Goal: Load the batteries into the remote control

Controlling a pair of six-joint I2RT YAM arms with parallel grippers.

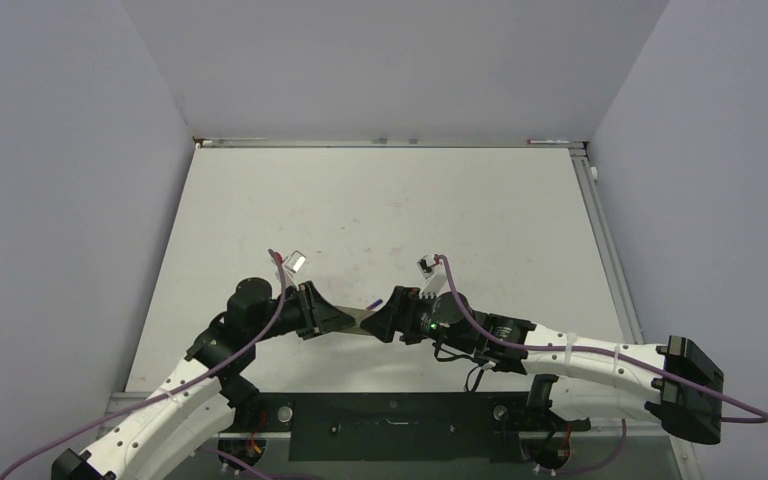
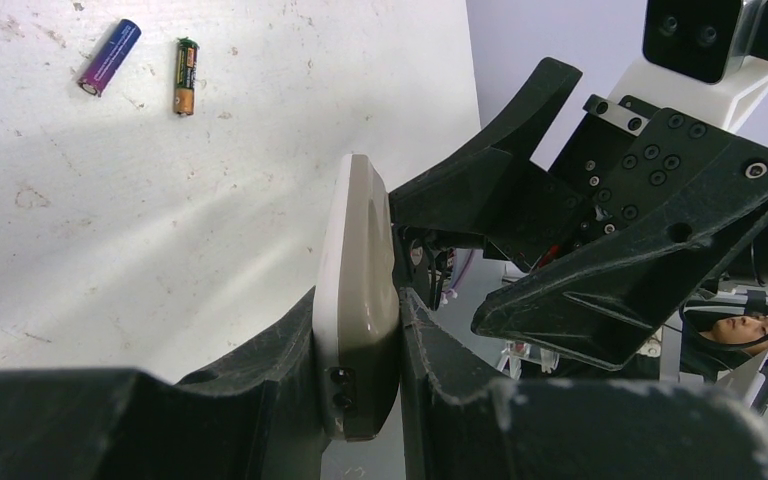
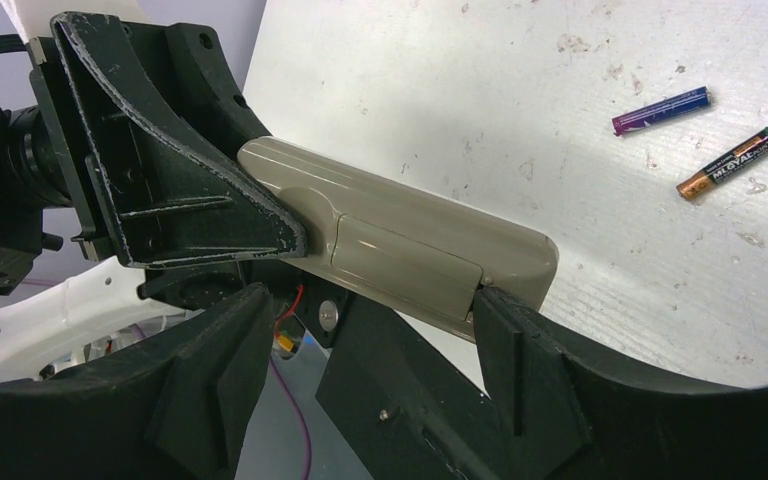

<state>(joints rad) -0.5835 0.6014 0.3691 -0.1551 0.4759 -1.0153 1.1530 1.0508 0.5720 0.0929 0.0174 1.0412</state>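
Note:
The remote control (image 2: 358,290) is held off the table, its greyish-beige back showing in the right wrist view (image 3: 400,245) with the battery cover shut. My left gripper (image 2: 360,400) is shut on one end of it. My right gripper (image 3: 370,340) is open at the other end; one fingertip (image 3: 505,330) touches the remote's edge by the cover and the other stands well apart. The purple-blue battery (image 2: 110,57) and the brownish-gold battery (image 2: 185,76) lie side by side on the table, also seen in the right wrist view (image 3: 660,110) (image 3: 730,163). In the top view both grippers (image 1: 325,318) (image 1: 390,318) meet near the table's front edge.
The white table (image 1: 380,200) has grey walls at the left, back and right. The two arms face each other at the near edge, close together.

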